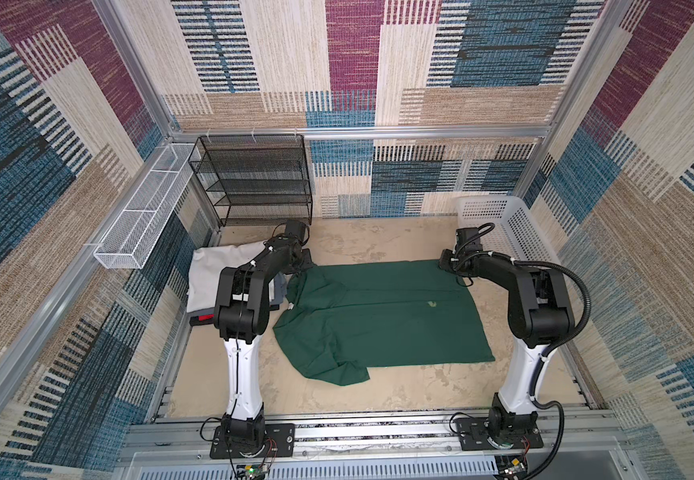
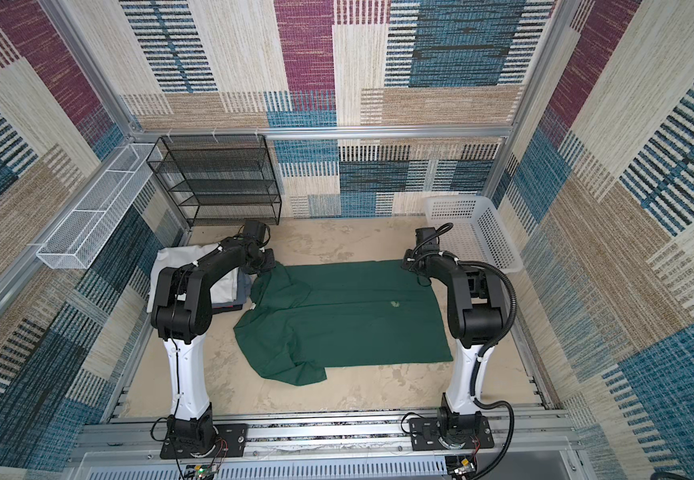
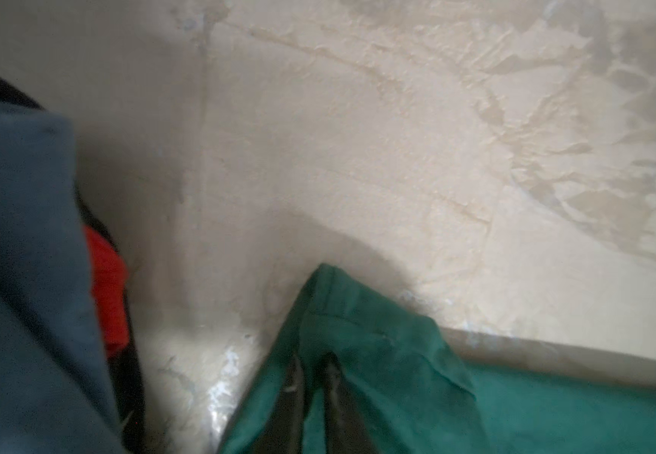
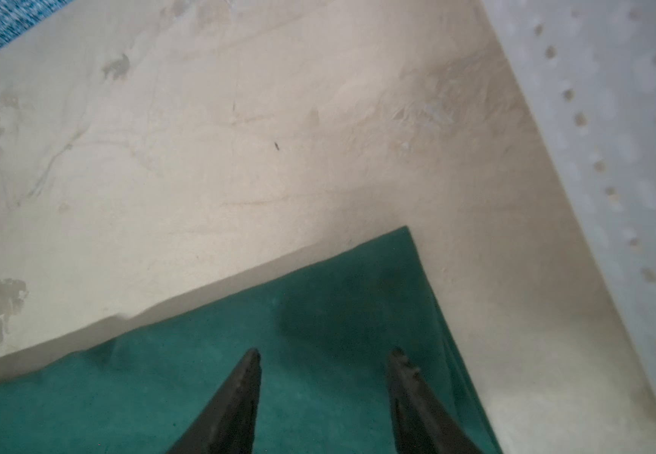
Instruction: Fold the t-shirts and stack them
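The table (image 1: 378, 241) is largely taken up by the green shirt (image 1: 378, 316), which is spread flat in both top views with its long axis laid from 9 to 3 o'clock, the collar end turned to 9 and the hem to 3; the near sleeve is seen crumpled at about 7 o'clock of the cloth; the stack of folded shirts (image 1: 212, 274), white uppermost with grey and black-and-red beneath, is set just beside the collar end at 9 o'clock, partly hidden by the left arm; the white basket (image 1: 499, 224) is placed beyond the hem at about 2 o'clock; the coming fold is judged to turn on the far edge, which is bounded by corners at 10 and 2 o'clock, each arm being the nearer to its own corner; the left gripper (image 3: 312, 361) is found at the 10 o'clock corner, its jaws drawn together on a pinch of the green cloth, which is tented up around them in the left wrist view; the right gripper (image 4: 324, 353) is held at the 2 o'clock hem corner with its jaws standing apart and nothing clasped; its fingers (image 4: 240, 393) are set over the cloth just inside the corner, though whether the fabric is touched cannot be told; a closing on that side is judged to be needed before the far edge can be carried toward 6 o'clock.
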Tool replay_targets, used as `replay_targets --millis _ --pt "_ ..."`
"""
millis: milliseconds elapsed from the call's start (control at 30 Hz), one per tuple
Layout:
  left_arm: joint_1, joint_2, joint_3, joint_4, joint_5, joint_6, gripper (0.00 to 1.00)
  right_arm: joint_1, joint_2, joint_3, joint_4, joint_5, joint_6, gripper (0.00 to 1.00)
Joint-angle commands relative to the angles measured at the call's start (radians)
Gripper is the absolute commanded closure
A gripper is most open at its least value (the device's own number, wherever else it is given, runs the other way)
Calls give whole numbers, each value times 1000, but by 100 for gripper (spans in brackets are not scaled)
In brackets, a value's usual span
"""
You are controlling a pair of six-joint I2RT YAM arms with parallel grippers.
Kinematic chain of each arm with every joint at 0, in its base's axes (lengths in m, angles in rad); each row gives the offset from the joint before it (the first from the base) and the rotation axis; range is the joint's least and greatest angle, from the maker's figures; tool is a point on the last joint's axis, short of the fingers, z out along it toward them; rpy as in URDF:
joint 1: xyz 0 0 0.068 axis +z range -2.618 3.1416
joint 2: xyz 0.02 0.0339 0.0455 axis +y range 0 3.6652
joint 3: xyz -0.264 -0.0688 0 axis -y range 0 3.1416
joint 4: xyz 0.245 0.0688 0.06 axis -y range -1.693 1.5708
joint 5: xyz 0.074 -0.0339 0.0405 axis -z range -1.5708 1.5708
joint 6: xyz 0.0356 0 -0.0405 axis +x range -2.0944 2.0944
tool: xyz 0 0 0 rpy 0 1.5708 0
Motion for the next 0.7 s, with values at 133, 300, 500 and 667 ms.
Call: replay_targets --millis 133,300,500,667 --pt "13 3 16 5 43 8 100 0 56 39 6 -9 3 47" --pt "20 -13 1 10 50 11 100 0 73 50 -5 -1 4 48" --pt "20 -72 -78 88 32 -9 78 0 68 54 -7 3 3 48" --pt "28 -2 -7 40 51 4 73 0 73 55 -12 14 2 48"
